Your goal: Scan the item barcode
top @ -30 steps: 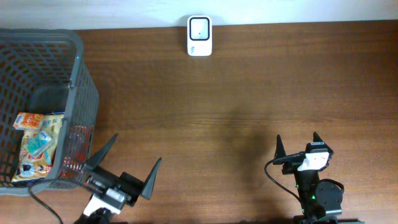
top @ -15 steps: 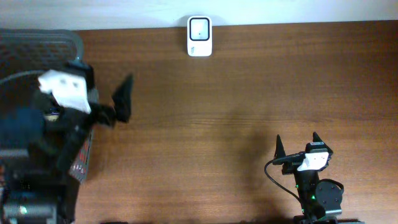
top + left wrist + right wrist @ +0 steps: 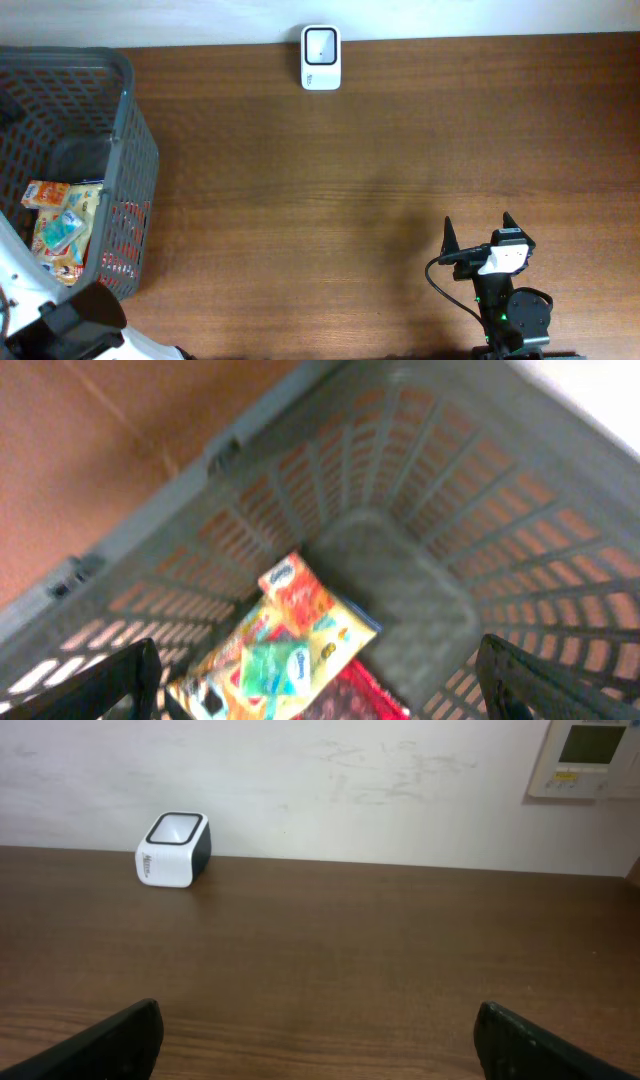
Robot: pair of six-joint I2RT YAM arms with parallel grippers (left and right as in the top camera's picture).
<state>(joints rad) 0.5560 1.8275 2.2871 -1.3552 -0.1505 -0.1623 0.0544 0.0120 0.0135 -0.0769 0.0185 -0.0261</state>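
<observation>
A: Since the snack packets are what matters, where do they lie?

B: At the bottom of the grey basket, which stands on the left end of the desk. An orange packet lies next to a yellow packet, and a small green-blue pack rests on the yellow one. Something red shows beneath them, but I cannot tell what it is.

A: And the left fingers?

B: The left fingers stand wide apart with nothing between them. In the left wrist view their dark tips show at the two lower corners, above the basket, with the packets lying between and below them. They touch nothing. From overhead only the left arm shows, at the near-left corner just beside the basket, and its tips are out of that view.

A: What about the right fingers?

B: The right fingers are spread wide too and hold nothing. They sit low over the near-right part of the desk, well apart from the basket, pointing toward the far edge.

A: Where is the scanner?

B: The white scanner, with its dark window on top, stands at the far edge of the desk near the middle, close to the wall. In the right wrist view it sits far off to the left, well apart from the tips. A pale panel hangs on the wall at the upper right
</observation>
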